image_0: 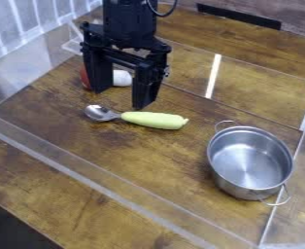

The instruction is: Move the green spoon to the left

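Observation:
The green spoon (140,118) lies flat on the wooden table, its yellow-green handle pointing right and its shiny silver bowl at the left end. My gripper (120,89) hangs pointing straight down just behind and above the spoon, toward its bowl end. Its two black fingers stand wide apart with nothing between them. The gripper is open and does not touch the spoon.
A round steel pot (250,161) with two small handles stands at the right front. A red-and-white mushroom-shaped toy (114,75) sits behind the gripper, partly hidden by its fingers. Clear plastic walls (90,170) edge the table at front, left and right.

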{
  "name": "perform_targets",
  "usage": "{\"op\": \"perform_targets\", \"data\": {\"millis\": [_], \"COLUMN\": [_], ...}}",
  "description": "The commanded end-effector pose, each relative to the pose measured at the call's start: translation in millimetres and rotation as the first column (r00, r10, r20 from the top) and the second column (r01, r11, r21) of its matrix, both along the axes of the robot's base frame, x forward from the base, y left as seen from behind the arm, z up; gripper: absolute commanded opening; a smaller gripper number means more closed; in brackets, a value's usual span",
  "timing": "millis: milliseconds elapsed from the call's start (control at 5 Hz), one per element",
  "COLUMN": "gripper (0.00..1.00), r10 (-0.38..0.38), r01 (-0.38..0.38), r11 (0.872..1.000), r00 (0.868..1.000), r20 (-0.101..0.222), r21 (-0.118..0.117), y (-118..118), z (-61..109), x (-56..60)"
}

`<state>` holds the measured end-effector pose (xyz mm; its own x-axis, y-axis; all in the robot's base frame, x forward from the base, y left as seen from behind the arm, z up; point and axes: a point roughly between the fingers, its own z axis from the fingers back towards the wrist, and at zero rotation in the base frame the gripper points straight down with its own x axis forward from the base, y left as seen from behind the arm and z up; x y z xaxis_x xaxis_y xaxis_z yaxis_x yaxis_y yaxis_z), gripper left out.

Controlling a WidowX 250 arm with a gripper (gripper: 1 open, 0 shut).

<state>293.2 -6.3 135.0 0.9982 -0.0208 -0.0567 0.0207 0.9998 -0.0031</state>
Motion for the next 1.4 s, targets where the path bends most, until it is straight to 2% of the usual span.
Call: {"op": "perform_targets", "data": {"millis": [0, 200, 400, 600, 800, 1200], "gripper": [1.00, 1.00, 1.00, 1.00, 1.00, 1.00], "r10": [-0.152, -0.355, -0.522, -0.697, -0.712, -0.681], "r01": [0.152, 0.356, 0.523, 0.699, 0.713, 0.682], "r11": [0.988, 0.935, 0.852, 0.715, 0.701, 0.731], "r00": [0.988, 0.934, 0.852, 0.714, 0.700, 0.730], "r20": [-0.015, -0.028, -0.041, -0.062, -0.061, -0.062], "r21": [0.002, 0.012, 0.011, 0.007, 0.011, 0.012], "y": [1, 0, -11, -20, -8, 12], "z": [-7.3, -17.0, -34.0, -51.8, -53.6, -56.8], "x": [7.4, 17.6, 27.4, 38.3, 46.8, 59.7]}}
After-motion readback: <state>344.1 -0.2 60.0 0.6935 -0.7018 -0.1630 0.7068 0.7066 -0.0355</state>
